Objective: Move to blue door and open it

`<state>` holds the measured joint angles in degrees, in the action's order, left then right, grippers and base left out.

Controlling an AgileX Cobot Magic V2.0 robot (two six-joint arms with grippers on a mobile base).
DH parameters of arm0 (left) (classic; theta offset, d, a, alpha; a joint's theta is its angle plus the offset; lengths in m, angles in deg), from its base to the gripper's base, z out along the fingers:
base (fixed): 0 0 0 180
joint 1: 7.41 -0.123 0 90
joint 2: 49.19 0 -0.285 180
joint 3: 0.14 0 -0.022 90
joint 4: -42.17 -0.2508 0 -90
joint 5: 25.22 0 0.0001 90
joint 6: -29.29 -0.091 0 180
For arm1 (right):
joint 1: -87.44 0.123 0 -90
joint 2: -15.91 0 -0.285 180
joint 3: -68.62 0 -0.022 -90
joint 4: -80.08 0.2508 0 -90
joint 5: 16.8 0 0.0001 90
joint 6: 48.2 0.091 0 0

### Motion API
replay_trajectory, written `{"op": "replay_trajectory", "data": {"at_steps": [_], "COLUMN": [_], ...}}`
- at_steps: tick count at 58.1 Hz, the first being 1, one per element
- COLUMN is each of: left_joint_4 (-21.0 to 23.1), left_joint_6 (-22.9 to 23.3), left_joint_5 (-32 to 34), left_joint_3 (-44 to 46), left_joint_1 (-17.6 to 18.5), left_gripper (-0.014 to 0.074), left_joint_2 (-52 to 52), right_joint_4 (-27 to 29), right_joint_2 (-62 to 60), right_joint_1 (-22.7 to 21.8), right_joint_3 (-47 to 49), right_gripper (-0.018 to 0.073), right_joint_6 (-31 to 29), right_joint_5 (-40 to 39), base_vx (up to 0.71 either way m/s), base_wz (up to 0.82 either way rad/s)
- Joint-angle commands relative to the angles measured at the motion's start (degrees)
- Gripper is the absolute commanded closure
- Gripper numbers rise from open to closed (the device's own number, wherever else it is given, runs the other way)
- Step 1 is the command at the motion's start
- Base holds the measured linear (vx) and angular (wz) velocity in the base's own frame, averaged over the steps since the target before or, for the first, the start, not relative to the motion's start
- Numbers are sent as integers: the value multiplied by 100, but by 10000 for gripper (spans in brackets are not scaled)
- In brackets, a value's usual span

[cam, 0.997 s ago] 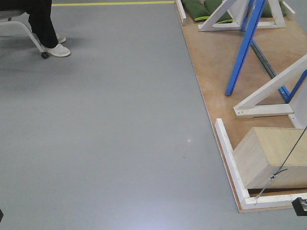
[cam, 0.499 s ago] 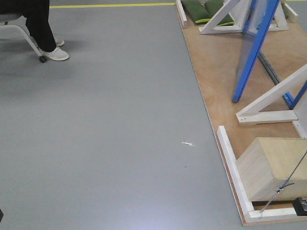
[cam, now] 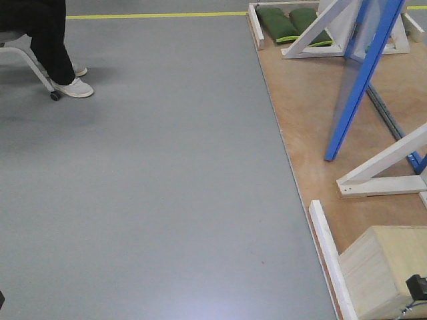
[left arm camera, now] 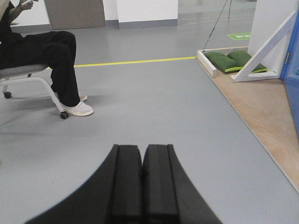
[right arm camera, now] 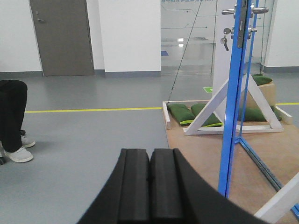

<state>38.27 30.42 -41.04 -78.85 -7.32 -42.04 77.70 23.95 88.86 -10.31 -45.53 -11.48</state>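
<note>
Blue door [right arm camera: 232, 93] is standing edge-on ahead-right on the plywood platform [cam: 300, 113], left gripper [left arm camera: 141, 182] and right gripper [right arm camera: 149, 186] are sitting pressed together, and the base is likely risking a snag on the platform lip or white brace [right arm camera: 205, 108] on approach.

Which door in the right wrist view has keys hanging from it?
The blue door, seen edge-on at right; keys dangle under its lever handle. The grey door at far left shows none.
</note>
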Motion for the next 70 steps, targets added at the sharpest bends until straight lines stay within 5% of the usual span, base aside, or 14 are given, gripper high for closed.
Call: {"op": "replay_trajectory", "data": {"at_steps": [1, 70], "left_joint_4": [12, 12], "left_joint_6": [39, 39], "left_joint_5": [484, 484], "left_joint_3": [149, 149], "left_joint_1": [36, 36], "left_gripper": [524, 524], "left_joint_2": [-70, -70], "right_joint_4": [-2, -2], "right_joint_2": [55, 55], "right_joint_1": [-43, -43], "right_joint_3": [-13, -13], "right_gripper": [547, 547], "right_joint_6": [-23, -23], "right_joint_5": [-476, -476], "base_vx": [34, 41], "base_wz": [-2, 4]}}
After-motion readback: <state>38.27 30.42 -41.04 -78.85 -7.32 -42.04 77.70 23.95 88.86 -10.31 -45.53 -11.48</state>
